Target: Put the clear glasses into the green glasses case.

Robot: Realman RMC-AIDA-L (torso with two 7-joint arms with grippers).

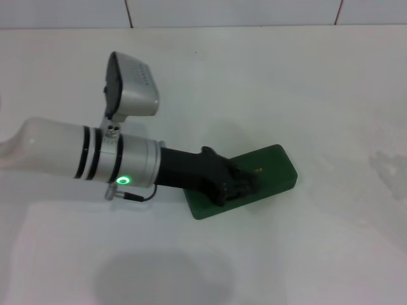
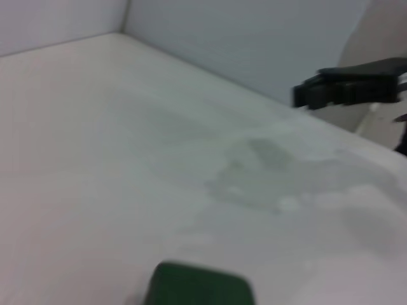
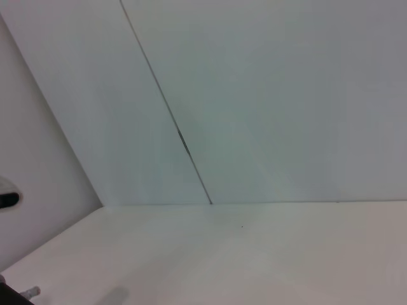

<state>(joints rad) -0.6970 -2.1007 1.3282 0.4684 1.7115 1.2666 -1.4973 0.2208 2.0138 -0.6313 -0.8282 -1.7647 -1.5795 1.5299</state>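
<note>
Looking down, we see the green glasses case (image 1: 245, 182) lying shut on the white desk (image 1: 318, 76), with our left gripper (image 1: 236, 185) resting on its lid, and we cannot tell if its jaws are apart or together. We cannot see the clear glasses, so we think they are inside and the next move is just to lift away gently; our right gripper is in sight at the right of the left wrist view

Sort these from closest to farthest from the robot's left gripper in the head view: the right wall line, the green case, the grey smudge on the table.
1. Green glasses case: right under the left gripper.
2. Grey smudge: on the table, far right.
3. Right wall line: at the back, upper right.
</note>
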